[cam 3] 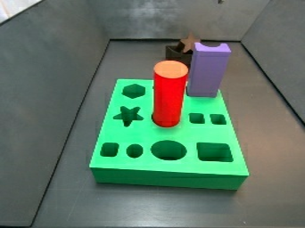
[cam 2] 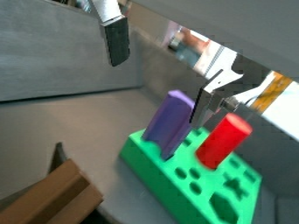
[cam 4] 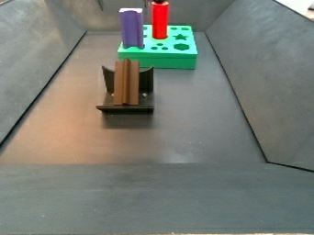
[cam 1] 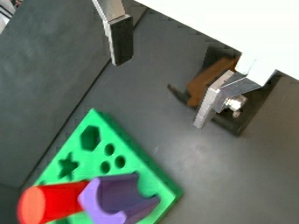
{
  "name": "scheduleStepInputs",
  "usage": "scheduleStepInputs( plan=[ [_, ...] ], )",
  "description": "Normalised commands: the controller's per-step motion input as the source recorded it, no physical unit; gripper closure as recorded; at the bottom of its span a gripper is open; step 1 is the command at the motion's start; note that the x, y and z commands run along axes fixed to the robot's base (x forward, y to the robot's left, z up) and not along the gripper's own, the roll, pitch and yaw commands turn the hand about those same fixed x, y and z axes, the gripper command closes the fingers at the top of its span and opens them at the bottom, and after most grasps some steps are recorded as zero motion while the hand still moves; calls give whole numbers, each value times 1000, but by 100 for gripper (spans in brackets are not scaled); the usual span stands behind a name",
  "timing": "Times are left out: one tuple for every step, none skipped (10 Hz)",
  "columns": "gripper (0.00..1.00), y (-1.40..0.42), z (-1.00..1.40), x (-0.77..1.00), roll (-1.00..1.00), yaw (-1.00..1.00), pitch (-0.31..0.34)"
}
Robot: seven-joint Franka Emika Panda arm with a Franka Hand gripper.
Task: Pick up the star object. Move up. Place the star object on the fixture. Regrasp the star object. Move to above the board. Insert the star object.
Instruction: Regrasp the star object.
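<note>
The star object, a dark brown ridged peg, leans upright on the black fixture in the middle of the floor. It also shows in both wrist views and, mostly hidden behind the purple block, in a side view. My gripper is open and empty, raised above the floor between the fixture and the board. It is almost out of both side views. The green board has an open star hole.
A red cylinder and a purple notched block stand upright in the board. Grey sloped walls enclose the dark floor.
</note>
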Motion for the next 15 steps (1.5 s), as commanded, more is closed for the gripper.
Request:
scheduleStepInputs(
  plan=[
    [0,-47,37,-36,1000,32,24],
    [0,-46,13,-29,1000,32,21],
    [0,-37,15,-36,1000,32,17],
    [0,-32,15,-43,1000,32,12],
    [0,-30,10,-49,1000,33,7],
    [0,-26,12,-52,1000,34,-1],
    [0,-24,6,-46,1000,34,-8],
    [0,-24,-4,-36,1000,35,-17],
    [0,-21,2,-32,1000,36,-23],
    [0,-20,3,-29,1000,37,-28],
    [0,-17,2,-31,1000,38,-29],
    [0,-19,7,-26,1000,38,-28],
    [0,-21,9,-11,1000,39,-25],
    [0,-22,5,1,1000,39,-19],
    [0,-23,-2,18,1000,39,-13]
  ],
)
